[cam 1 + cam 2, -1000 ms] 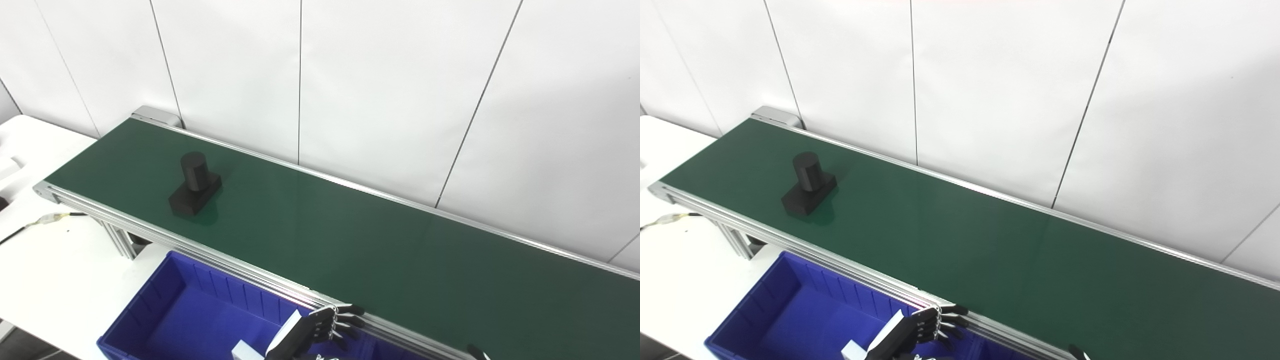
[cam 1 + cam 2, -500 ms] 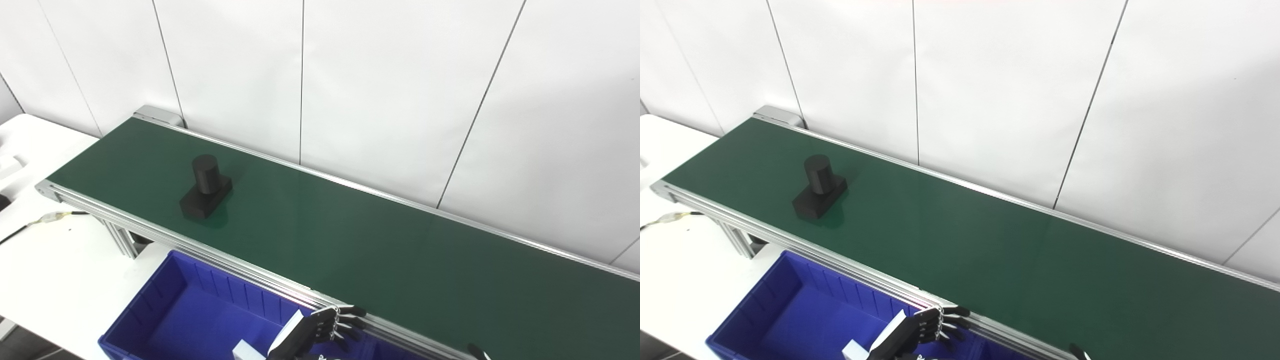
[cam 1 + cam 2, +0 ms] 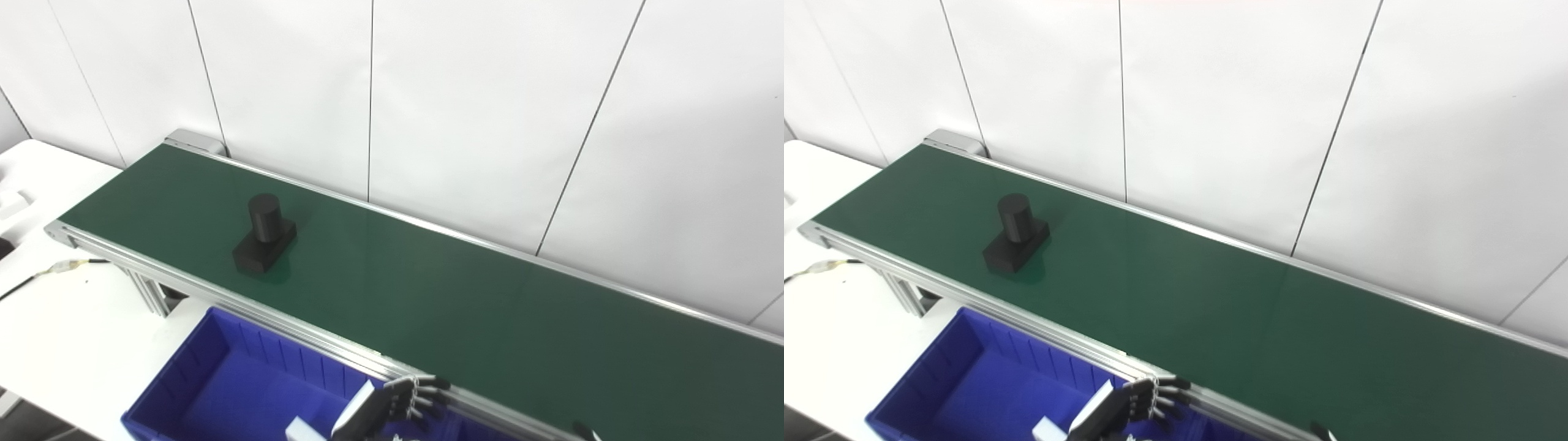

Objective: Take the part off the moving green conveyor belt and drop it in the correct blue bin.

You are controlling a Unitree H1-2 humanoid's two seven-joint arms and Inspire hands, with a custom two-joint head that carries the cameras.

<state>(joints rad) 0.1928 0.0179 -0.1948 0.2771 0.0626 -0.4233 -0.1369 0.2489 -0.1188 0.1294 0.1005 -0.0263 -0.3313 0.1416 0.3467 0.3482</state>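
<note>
Long green conveyor belt (image 3: 465, 306) with silver aluminium side rails runs diagonally from upper left to lower right, in front of a white panelled wall (image 3: 490, 110). Matte black part (image 3: 264, 234), an upright cylinder on a flat rectangular base, sits on the belt toward its left end, nearer the front rail than the back one, untouched by either hand. Blue plastic bin (image 3: 239, 380) with ribbed inner walls stands just below the front rail on the white table (image 3: 67, 324); nothing visible inside it. Left hand (image 3: 398, 404), black with a white back plate, hangs at the bottom edge beside the front rail, over the bin's right part; fingers spread apart and slightly curled, holding nothing. It is well apart from the part. Right hand (image 3: 585, 430): only a dark tip shows at the bottom edge near the rail, cannot tell how open it is. A thin cable (image 3: 55, 269) lies on the table left of the belt's leg.
</note>
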